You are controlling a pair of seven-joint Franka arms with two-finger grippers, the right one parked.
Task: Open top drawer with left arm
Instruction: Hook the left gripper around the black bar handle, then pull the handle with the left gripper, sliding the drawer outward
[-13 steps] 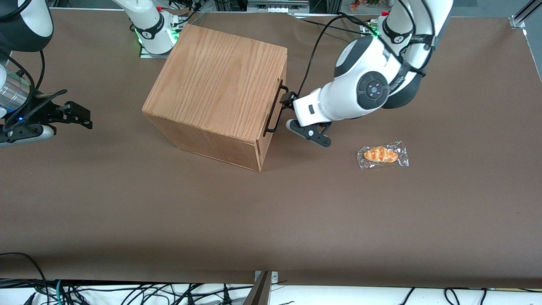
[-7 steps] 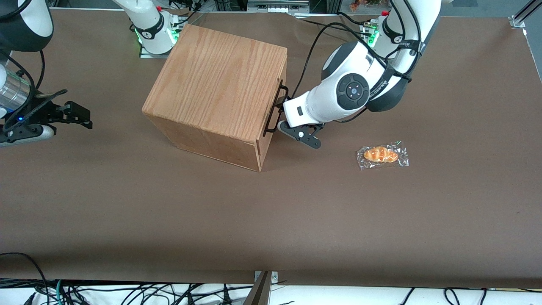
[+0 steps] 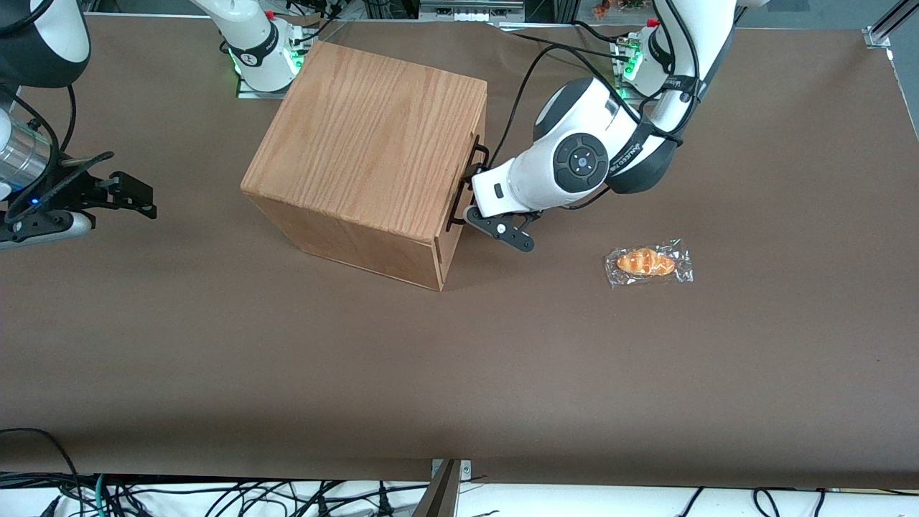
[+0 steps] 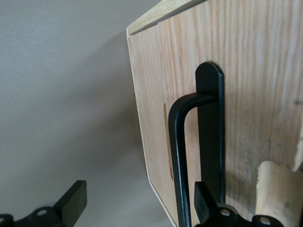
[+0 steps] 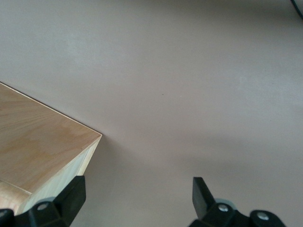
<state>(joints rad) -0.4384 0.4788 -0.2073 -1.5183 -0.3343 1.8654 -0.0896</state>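
The oak-grained box [image 3: 373, 136] stands on the brown table, its front turned toward the working arm's end. The top drawer [image 4: 246, 71] looks shut, its panel flush with the box. Its thin black wire handle [image 3: 455, 215] runs across that panel. My left arm [image 3: 574, 161] reaches down to it, and the gripper [image 3: 468, 194] sits right at the handle. In the left wrist view the gripper [image 4: 137, 197] is open. The handle bar [image 4: 178, 156] stands between the two black fingers, close to one finger [image 4: 204, 196] and far from the other [image 4: 72, 199].
A plastic-wrapped bread roll [image 3: 648, 262] lies on the table toward the working arm's end, nearer the front camera than the gripper. A corner of the box [image 5: 42, 142] shows in the right wrist view.
The left arm has swung in toward the box, bringing the gripper from just off the handle to around its bar. The drawer has not moved.
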